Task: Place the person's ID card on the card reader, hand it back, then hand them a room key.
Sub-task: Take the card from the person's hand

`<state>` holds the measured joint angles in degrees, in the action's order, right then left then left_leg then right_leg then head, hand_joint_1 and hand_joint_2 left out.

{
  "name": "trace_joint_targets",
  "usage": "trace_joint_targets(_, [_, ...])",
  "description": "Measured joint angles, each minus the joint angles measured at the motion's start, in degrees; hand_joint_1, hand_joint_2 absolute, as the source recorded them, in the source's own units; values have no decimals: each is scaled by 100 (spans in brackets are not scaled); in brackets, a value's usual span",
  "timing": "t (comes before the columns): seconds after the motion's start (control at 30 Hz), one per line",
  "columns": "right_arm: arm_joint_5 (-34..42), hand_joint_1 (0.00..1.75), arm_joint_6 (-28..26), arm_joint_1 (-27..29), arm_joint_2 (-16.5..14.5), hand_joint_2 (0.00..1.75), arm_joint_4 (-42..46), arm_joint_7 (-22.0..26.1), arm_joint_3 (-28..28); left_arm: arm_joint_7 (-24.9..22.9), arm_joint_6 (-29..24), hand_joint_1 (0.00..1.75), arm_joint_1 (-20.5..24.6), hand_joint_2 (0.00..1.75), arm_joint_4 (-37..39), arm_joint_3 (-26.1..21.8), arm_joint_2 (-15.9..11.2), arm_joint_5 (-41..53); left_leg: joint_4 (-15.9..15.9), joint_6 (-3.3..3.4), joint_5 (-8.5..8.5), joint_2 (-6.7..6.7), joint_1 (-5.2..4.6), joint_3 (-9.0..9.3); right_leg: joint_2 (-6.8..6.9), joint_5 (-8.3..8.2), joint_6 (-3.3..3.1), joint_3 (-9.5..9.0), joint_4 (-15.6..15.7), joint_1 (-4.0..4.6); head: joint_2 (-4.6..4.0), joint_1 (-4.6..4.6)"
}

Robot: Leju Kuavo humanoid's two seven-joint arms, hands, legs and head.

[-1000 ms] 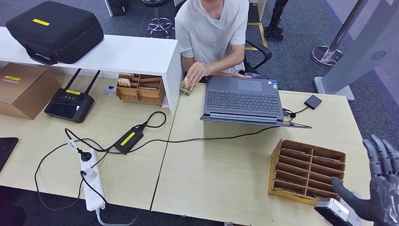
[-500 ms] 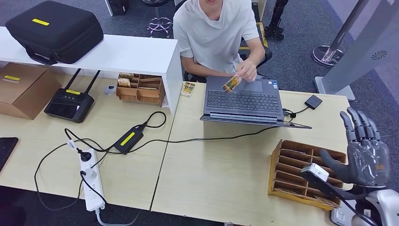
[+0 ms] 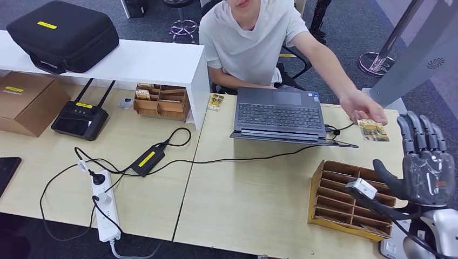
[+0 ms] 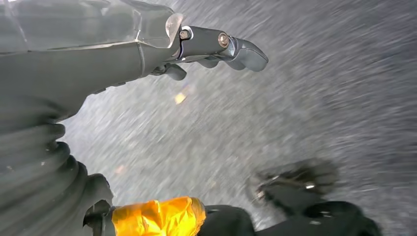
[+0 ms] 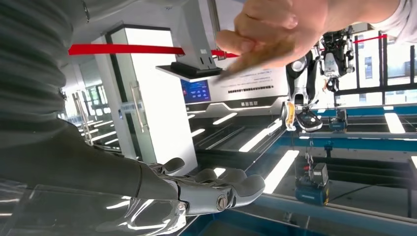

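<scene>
2 slotted wooden trays [image 3: 351, 197] [image 3: 162, 102] sit on desk; right hand [image 3: 426, 164] fingers spread, person's hand [image 3: 364, 108] pinching ID card [image 3: 373, 130].

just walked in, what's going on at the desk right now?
A person in a white t-shirt seated behind the open grey laptop reaches across the light wooden desk, holding out a yellowish ID card toward the robot's right hand. That hand is raised, palm open and fingers spread, just above the brown slotted wooden card holder; it does not touch the card yet. The left hand hangs over grey floor, holding nothing.
</scene>
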<state>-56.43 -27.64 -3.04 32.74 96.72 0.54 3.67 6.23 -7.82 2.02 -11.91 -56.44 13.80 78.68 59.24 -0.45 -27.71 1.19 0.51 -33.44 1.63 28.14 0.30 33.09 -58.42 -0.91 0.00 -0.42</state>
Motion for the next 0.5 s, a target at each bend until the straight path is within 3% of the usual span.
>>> trace_joint_targets(0.5, [-99,0,13,-45,26,175,15,7,52,-61,484,0,11,175,2,151,-21,-156,0,0,0,-2,0,-2,0,0,0,0,-1,0,0,-2])
